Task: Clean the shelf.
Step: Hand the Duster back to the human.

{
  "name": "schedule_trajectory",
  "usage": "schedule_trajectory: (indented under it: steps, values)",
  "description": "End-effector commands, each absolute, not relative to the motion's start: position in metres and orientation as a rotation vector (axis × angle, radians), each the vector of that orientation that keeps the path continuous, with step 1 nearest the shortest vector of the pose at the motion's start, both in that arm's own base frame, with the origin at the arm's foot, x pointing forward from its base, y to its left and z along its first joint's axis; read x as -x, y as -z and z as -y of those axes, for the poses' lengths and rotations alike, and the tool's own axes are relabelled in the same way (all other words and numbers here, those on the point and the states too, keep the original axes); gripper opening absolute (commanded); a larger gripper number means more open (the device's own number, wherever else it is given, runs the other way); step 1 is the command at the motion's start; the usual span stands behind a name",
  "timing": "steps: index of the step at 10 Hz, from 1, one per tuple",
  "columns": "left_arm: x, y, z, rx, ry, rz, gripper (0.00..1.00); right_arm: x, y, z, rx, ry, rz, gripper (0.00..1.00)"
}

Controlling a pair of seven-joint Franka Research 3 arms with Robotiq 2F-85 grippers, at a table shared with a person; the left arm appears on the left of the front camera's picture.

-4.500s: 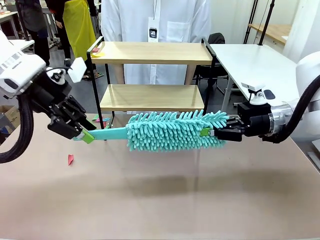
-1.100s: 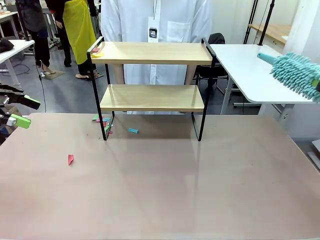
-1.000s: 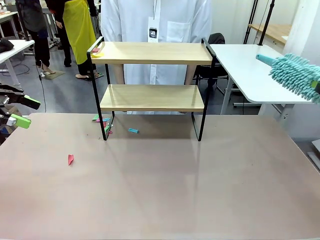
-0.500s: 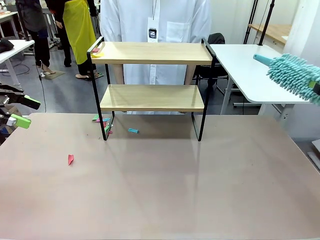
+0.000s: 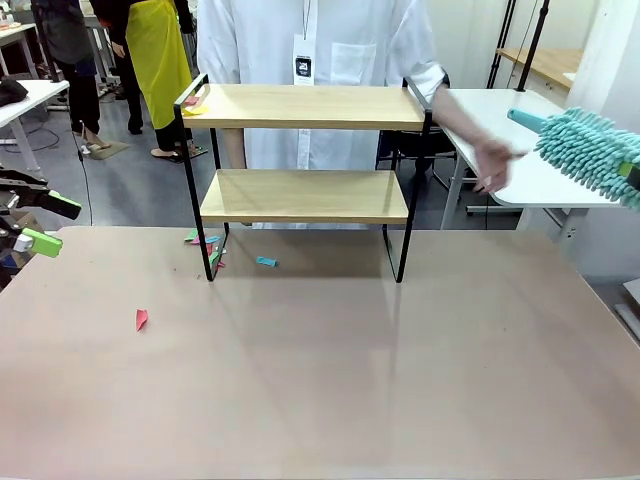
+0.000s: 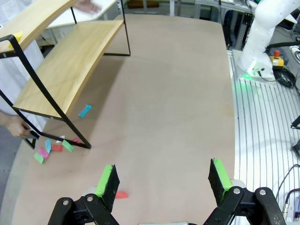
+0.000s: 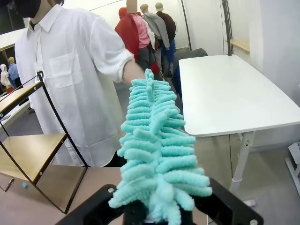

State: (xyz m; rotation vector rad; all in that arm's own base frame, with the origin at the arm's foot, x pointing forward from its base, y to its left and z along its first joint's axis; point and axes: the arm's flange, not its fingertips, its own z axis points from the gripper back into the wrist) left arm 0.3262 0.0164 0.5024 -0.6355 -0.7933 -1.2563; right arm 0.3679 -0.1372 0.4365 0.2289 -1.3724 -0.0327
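I see my left gripper (image 6: pixel 161 180) at the table's left edge, fingers spread wide, nothing between them. Red paper scrap (image 5: pixel 141 319) lies on the beige tabletop (image 5: pixel 330 380). Further back the shelf (image 5: pixel 305 195) stands at the far edge, more colored scraps (image 5: pixel 205 245) by its left leg. My right gripper (image 7: pixel 157 211) is pinching the teal duster (image 5: pixel 590 150) at the right, raised. Person's hand (image 5: pixel 492 165) reaches toward the duster handle, just beside it.

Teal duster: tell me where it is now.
Front view, far right: the teal duster is held up in the right gripper, above the white table, near the person's hand.
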Motion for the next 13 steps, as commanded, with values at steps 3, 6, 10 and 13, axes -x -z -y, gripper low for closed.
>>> schedule_trajectory:
  steps: [3,6,10,13]
  values:
    - [-0.328,-0.504,-0.015,0.65,1.258,0.82,1.0,-0.368,-0.436,0.137,-0.219,0.037,1.368,0.17]
    - [-0.328,-0.504,-0.015,0.65,1.258,0.82,1.0,-0.368,-0.436,0.137,-0.219,0.037,1.368,0.17]
    - [-0.328,-0.504,-0.015,0.65,1.258,0.82,1.0,-0.365,-0.439,0.137,-0.244,-0.011,1.396,0.75]
    - [-0.328,-0.504,-0.015,0.65,1.258,0.82,1.0,-0.361,-0.463,0.142,-0.283,0.008,1.41,0.8]
